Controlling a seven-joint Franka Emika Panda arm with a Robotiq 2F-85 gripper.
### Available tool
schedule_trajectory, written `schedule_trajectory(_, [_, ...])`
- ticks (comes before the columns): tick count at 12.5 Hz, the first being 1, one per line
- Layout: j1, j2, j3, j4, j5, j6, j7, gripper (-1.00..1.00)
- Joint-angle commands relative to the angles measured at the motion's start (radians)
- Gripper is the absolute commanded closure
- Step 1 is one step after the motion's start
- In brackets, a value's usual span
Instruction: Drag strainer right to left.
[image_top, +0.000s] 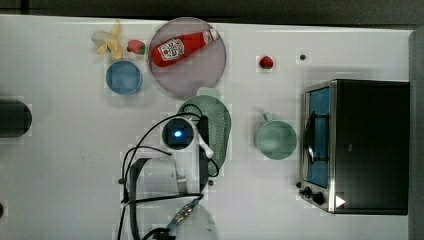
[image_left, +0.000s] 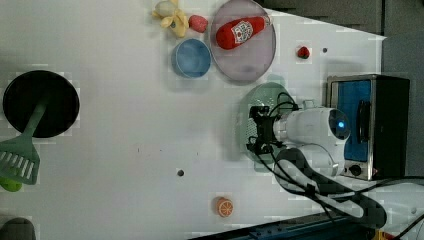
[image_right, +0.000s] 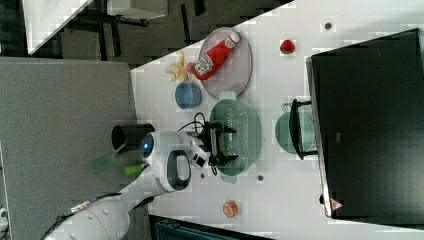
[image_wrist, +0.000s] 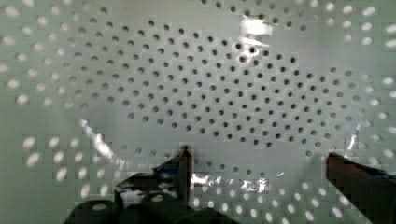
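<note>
The strainer is a pale green oval colander dotted with holes, lying mid-table with its tab handle toward the plate. It also appears in the left view and the right view. My gripper reaches down into its bowl, on the side toward the top view's left, and the arm covers that part of the rim. Seen from the wrist, the perforated floor of the strainer lies close below. The gripper is open, its two dark fingertips wide apart with nothing held between them.
A pale green mug stands just past the strainer on the top view's right, then a toaster oven. A grey plate carrying a ketchup bottle touches the strainer's handle end. A blue bowl and a banana lie nearby.
</note>
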Motion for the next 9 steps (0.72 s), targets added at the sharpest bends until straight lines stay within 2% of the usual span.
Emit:
schedule_trajectory(1, [0.098,-0.009,0.036,0.029,0.025,-0.012,0.165,-1.00])
schedule_trajectory(4, [0.164,0.029,0.042,0.080,0.032,-0.020,0.196,-1.00])
schedule_trajectory(9, [0.263,0.088,0.045,0.195,0.096,-0.062,0.209,-1.00])
